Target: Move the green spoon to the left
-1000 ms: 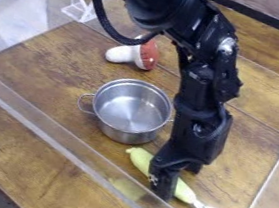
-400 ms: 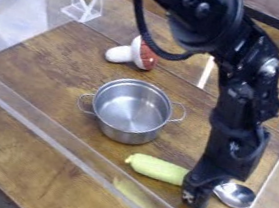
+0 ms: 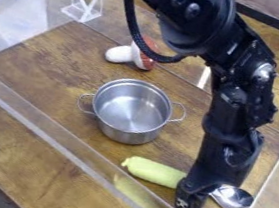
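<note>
While my gripper (image 3: 190, 203) stands open over the spoon (image 3: 170, 177) | spoon lies at the front right, arm covers its middle | pot (image 3: 133, 111) just behind | mushroom (image 3: 128, 54) far back

Black gripper (image 3: 193, 201) points down w/ jaws wide over yellow-green-handled spoon (image 3: 158, 171) w/ silver bowl, near front of wooden tabletop (image 3: 40, 68); steel pot (image 3: 130, 111) just behind, red-and-white mushroom (image 3: 127, 54) further back.
</note>
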You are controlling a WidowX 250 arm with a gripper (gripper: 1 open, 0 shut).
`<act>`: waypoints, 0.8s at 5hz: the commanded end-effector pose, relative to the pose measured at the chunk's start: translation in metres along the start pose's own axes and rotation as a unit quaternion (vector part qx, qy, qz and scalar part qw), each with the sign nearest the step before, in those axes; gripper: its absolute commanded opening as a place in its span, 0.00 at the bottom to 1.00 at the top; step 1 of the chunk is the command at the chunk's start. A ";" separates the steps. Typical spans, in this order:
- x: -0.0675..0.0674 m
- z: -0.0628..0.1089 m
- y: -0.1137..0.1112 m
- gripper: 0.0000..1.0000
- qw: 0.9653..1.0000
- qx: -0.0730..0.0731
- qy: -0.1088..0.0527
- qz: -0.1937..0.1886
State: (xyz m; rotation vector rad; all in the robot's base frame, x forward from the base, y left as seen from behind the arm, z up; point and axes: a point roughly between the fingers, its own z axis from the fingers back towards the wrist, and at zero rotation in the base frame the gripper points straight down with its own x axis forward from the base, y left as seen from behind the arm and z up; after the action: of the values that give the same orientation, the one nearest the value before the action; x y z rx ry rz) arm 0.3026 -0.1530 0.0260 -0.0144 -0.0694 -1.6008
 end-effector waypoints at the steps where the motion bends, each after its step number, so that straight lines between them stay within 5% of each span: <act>1: 0.015 0.025 0.005 1.00 0.999 0.031 -0.016 0.002; 4: 0.006 0.029 0.004 1.00 0.998 0.025 -0.020 0.058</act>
State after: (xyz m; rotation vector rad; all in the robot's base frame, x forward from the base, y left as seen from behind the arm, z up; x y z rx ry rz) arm 0.2987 -0.1601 0.0311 -0.0342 -0.0614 -1.4939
